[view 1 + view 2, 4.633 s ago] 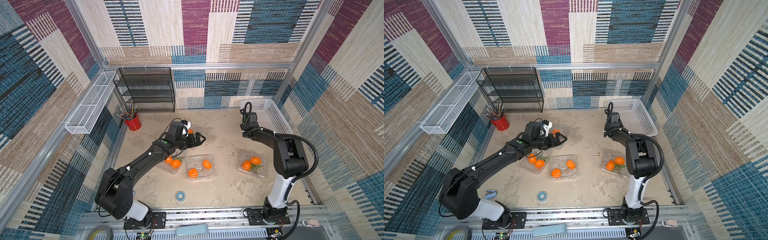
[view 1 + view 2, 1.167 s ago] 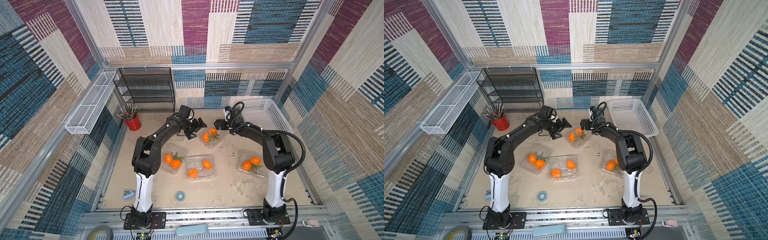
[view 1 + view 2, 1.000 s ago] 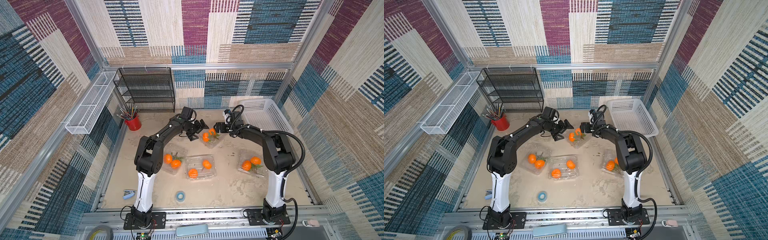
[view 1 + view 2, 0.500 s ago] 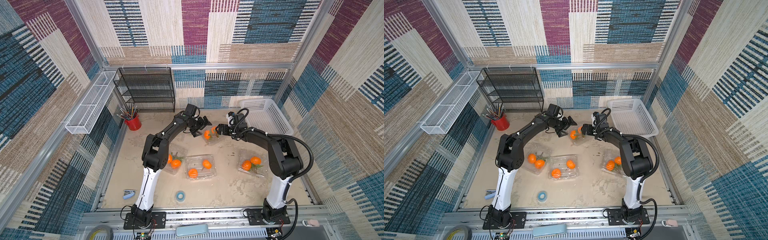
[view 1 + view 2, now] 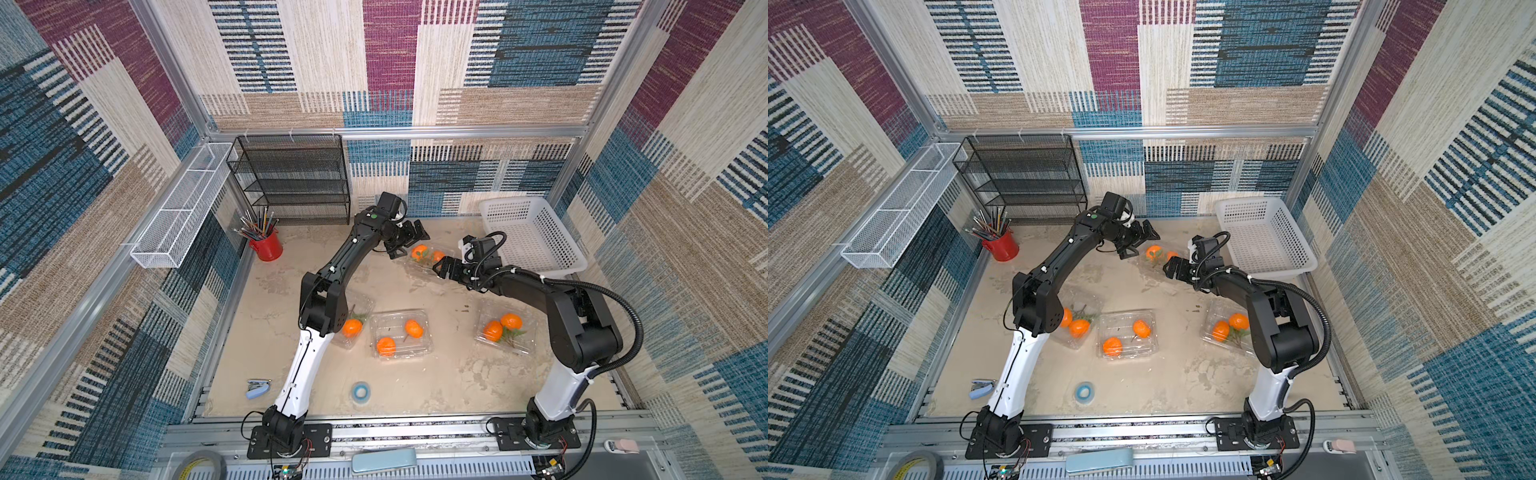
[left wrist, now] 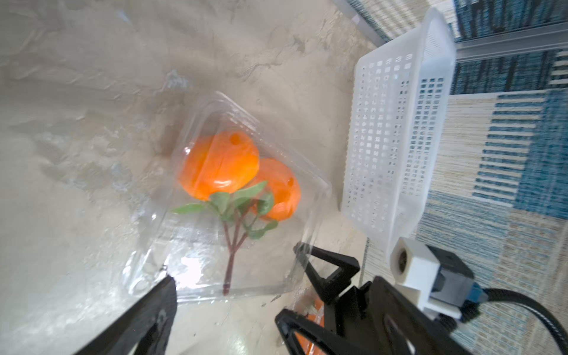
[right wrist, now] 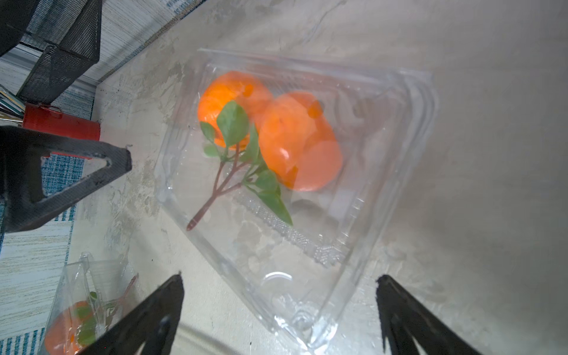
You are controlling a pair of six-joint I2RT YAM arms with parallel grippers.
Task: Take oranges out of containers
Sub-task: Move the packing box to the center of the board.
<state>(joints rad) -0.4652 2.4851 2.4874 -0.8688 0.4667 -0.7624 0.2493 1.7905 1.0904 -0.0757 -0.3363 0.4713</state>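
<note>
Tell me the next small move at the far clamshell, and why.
Probably ease the right gripper forward until its open jaws straddle the edge of the far container. Both grippers are open and empty, the left gripper stands at the opposite side, and the lid looks shut over the two oranges, so one edge needs pinning first.
</note>
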